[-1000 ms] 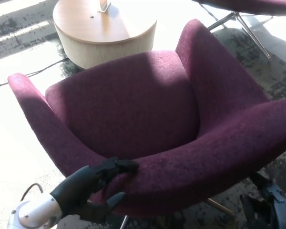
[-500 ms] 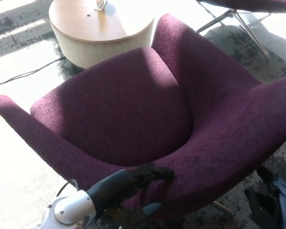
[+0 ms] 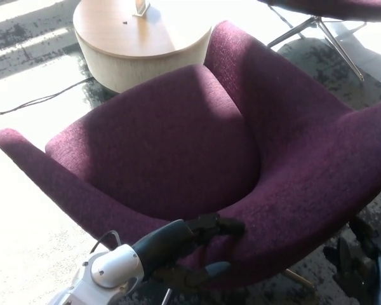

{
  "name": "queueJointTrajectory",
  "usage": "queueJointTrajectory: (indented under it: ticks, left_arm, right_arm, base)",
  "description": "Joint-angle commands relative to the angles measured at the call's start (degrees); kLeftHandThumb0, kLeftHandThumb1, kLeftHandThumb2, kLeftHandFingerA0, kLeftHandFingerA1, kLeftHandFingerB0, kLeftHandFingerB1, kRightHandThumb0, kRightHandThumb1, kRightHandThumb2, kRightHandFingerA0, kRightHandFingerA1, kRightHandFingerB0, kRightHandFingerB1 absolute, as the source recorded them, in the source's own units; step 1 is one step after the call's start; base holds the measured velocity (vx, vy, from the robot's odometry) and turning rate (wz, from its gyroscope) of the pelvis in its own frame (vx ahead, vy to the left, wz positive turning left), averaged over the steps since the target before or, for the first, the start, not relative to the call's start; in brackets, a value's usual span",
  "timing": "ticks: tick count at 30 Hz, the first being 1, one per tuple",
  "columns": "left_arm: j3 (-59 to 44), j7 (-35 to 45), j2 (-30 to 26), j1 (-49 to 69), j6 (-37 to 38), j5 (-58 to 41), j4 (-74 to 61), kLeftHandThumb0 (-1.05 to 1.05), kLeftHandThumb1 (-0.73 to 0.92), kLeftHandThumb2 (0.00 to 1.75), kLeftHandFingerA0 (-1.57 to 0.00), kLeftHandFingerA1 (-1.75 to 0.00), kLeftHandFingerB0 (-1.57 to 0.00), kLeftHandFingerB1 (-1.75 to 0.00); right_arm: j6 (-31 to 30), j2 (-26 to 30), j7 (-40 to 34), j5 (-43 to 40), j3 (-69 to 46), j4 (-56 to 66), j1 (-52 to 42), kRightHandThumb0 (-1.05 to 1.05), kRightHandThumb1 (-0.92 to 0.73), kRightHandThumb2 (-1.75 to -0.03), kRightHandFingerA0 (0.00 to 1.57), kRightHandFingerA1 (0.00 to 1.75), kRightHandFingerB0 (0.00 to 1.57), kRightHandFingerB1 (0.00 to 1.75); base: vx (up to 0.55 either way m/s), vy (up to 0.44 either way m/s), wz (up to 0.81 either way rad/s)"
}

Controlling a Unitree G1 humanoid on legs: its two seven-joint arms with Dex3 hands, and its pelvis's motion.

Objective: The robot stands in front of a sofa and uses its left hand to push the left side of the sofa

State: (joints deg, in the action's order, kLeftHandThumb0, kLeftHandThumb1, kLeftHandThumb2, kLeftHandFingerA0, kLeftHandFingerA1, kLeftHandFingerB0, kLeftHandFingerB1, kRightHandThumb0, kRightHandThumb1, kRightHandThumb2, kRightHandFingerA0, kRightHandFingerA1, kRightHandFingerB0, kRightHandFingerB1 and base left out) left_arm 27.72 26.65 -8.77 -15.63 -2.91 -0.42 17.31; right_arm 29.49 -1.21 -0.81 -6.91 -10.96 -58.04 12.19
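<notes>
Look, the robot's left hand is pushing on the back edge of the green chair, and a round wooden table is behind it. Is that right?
Not quite. The chair is purple, not green, as the head view shows. The left hand does press its back edge, and the round wooden table stands beyond.

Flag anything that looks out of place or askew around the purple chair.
Nothing looks damaged or spilled. The purple chair sits at an angle to the round wooden table, and a black cable trails loose across the floor beside it.
</notes>
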Motion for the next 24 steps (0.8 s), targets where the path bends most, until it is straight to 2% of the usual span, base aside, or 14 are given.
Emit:
queueJointTrajectory:
  ticks: [1, 5, 6, 9, 10, 11, 12, 17, 18, 19, 20, 21, 22, 24]
  left_arm:
    - [1.06, 2.55, 2.15, -1.91, 0.89, 1.58, 1.23, -0.39, 0.49, 1.07, 0.00, -0.48, 0.00, -0.46]
    - [1.23, 1.63, 2.87, -1.83, 2.16, 2.51, 1.54, -0.39, 0.49, 1.07, 0.00, -0.46, 0.00, -0.45]
    - [1.50, 1.75, 3.15, -1.71, 1.97, 2.68, 1.71, -0.38, 0.50, 1.07, 0.00, -0.46, -0.01, -0.46]
    - [2.04, 2.20, 3.69, -0.87, 1.76, 2.91, 1.09, -0.38, 0.49, 1.07, 0.00, -0.46, -0.01, -0.46]
    - [1.90, 2.42, 3.99, -0.91, 1.61, 2.63, 0.91, -0.73, 0.82, 0.62, -0.21, -0.33, -0.21, -0.32]
    - [1.79, 2.53, 4.14, -0.96, 1.54, 2.55, 0.88, -0.73, 0.82, 0.62, -0.21, -0.33, -0.21, -0.32]
    - [1.77, 2.55, 4.21, -0.32, 2.52, 2.43, 0.77, -0.70, 0.82, 0.64, -0.23, -0.35, -0.21, -0.33]
    - [1.30, 3.73, 4.99, 2.38, 0.99, 0.44, -1.37, -0.65, 0.80, 0.63, -0.18, -0.35, -0.19, -0.33]
    - [1.35, 3.63, 5.03, 2.67, 0.59, 0.56, -1.83, -0.37, 0.52, 1.07, -0.01, -0.48, -0.01, -0.46]
    - [1.36, 3.50, 5.03, 3.10, 0.71, 0.70, -2.17, -0.65, 0.80, 0.63, -0.18, -0.36, -0.20, -0.34]
    - [1.36, 3.39, 5.03, 3.54, 1.08, 0.74, -2.38, -0.65, 0.80, 0.63, -0.18, -0.36, -0.20, -0.34]
    - [1.02, 2.60, 5.31, 3.94, 1.03, 0.72, -2.82, -0.64, 0.77, 0.63, -0.20, -0.37, -0.22, -0.35]
    - [0.84, 1.56, 5.49, 4.58, 1.48, 1.03, -3.41, -0.34, 0.50, 1.05, -0.09, -0.50, -0.10, -0.50]
    - [0.62, 1.10, 5.75, 5.26, 2.19, 1.17, -3.66, -0.33, 0.51, 1.05, -0.09, -0.51, -0.12, -0.50]
  right_arm:
    - [-1.58, -0.86, 2.66, -1.06, -0.14, -0.37, 1.57, -0.82, -0.72, -0.79, 0.59, 0.44, 0.49, 0.41]
    - [-1.26, -0.56, 1.60, -0.02, 0.16, -0.86, 1.37, -0.84, -0.74, -0.80, 0.55, 0.43, 0.45, 0.40]
    - [-1.40, -0.51, 1.26, 0.22, 0.27, -0.80, 0.93, -0.78, -0.86, -0.67, 0.56, 0.37, 0.49, 0.35]
    - [-2.19, -0.32, -2.87, 1.78, 0.49, -2.32, 0.42, -0.82, -0.85, -0.67, 0.54, 0.37, 0.48, 0.35]
    - [-4.55, -0.27, -3.23, 1.03, -0.08, -2.85, 0.97, -0.84, -0.85, -0.67, 0.47, 0.35, 0.40, 0.33]
    - [-5.50, -0.25, -3.28, 0.65, -0.32, -3.11, 1.26, -0.84, -0.85, -0.67, 0.47, 0.35, 0.40, 0.33]
    - [-6.27, 0.04, -3.32, 1.17, 0.13, -3.15, 0.78, -0.78, -0.88, -0.68, 0.28, 0.33, 0.28, 0.30]
    - [-10.40, 1.56, -4.45, 1.59, 0.25, -7.47, -0.61, -0.66, -0.89, -0.67, 0.54, 0.40, 0.43, 0.35]
    - [-10.25, 1.87, -3.88, 1.77, 0.34, -8.48, -0.99, -0.64, -0.89, -0.67, 0.49, 0.41, 0.38, 0.36]
    - [-10.14, 2.03, -3.83, 2.18, 0.61, -9.23, -1.35, -0.67, -0.89, -0.67, 0.51, 0.39, 0.40, 0.34]
    - [-10.07, 2.11, -4.14, 2.67, 0.97, -9.74, -1.66, -0.67, -0.89, -0.67, 0.51, 0.39, 0.40, 0.34]
    - [-10.34, 2.11, -4.31, 2.97, 1.20, -10.71, -1.77, -0.68, -0.72, -1.07, 0.42, 0.53, 0.33, 0.49]
    - [-10.28, 2.00, -3.77, 2.74, 1.04, -11.56, -2.00, -0.75, -0.76, -0.80, 0.45, 0.44, 0.37, 0.40]
    - [-10.22, 2.05, -3.65, 2.91, 1.19, -12.30, -2.16, -0.68, -0.88, -0.67, 0.48, 0.39, 0.41, 0.34]
  base:
    - [0.00, 0.000, 0.00]
    - [0.00, 0.000, 0.00]
    - [0.00, 0.000, 0.00]
    - [0.00, 0.000, 0.00]
    - [0.00, 0.000, 0.00]
    - [0.00, 0.000, 0.00]
    - [0.00, 0.000, 0.00]
    - [0.00, 0.000, 0.00]
    - [0.00, 0.000, 0.00]
    - [0.00, 0.000, 0.00]
    - [0.00, 0.000, 0.00]
    - [0.00, 0.000, 0.00]
    - [0.00, 0.000, 0.00]
    - [0.00, 0.000, 0.00]
